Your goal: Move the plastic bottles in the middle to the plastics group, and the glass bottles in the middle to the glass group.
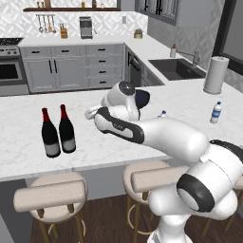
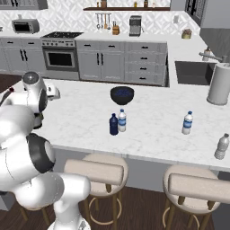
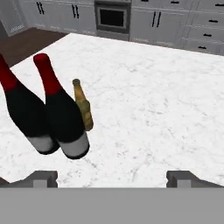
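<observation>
Two tall near-black wine bottles with red foil necks (image 3: 26,118) (image 3: 65,122) stand side by side at the counter's left, also in the left base view (image 1: 50,135) (image 1: 67,130). A slim amber bottle (image 3: 84,109) stands just behind them. My gripper (image 3: 111,179) is open and holds nothing; it hovers to their right, apart from them (image 1: 90,113). Mid-counter, the opaque dark-blue bottle (image 2: 114,125) and the pale translucent bottle (image 2: 121,120) stand together. The clear water bottle with a blue label (image 2: 187,123) (image 1: 216,113) stands further right.
A round dark-blue bowl (image 2: 122,95) sits behind the two small bottles. Another clear bottle (image 2: 221,146) stands at the counter's right front. A paper towel roll (image 2: 219,84) and the sink (image 2: 191,72) lie at the far right. Stools (image 2: 94,170) line the front edge.
</observation>
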Controlling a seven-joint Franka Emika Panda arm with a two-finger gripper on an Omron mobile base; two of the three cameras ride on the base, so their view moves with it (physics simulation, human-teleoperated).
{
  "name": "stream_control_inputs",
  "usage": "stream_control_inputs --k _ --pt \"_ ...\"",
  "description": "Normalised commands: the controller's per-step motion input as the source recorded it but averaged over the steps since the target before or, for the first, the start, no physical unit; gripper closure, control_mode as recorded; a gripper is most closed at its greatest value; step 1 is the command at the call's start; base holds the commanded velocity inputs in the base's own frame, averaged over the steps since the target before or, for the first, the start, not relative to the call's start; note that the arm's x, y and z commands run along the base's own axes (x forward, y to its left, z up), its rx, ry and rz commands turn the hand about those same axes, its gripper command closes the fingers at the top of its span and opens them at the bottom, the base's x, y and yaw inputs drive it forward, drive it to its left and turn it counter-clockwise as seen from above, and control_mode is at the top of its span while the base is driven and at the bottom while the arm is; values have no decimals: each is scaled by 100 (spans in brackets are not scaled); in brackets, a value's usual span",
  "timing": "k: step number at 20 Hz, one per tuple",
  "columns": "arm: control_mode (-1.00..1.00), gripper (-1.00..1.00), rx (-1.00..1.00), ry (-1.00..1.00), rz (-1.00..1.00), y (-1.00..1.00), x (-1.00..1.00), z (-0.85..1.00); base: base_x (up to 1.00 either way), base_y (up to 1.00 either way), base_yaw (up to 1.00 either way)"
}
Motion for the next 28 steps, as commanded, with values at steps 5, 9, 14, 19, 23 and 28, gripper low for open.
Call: stream_control_inputs --k 5,9,14,19,23,28 --pt "-100 -100 3 17 -51 -100 -17 8 0 0 0" --pt "-100 -100 3 22 -47 -100 -1 17 0 0 0" --pt "-100 -100 1 24 -35 -100 -5 7 0 0 0" --pt "-100 -100 0 9 -15 -100 -24 0 0 0 0" --pt "-100 -100 0 4 -10 -90 -21 -14 0 0 0" --pt "-100 -100 3 -1 1 -53 4 -45 0 0 0"
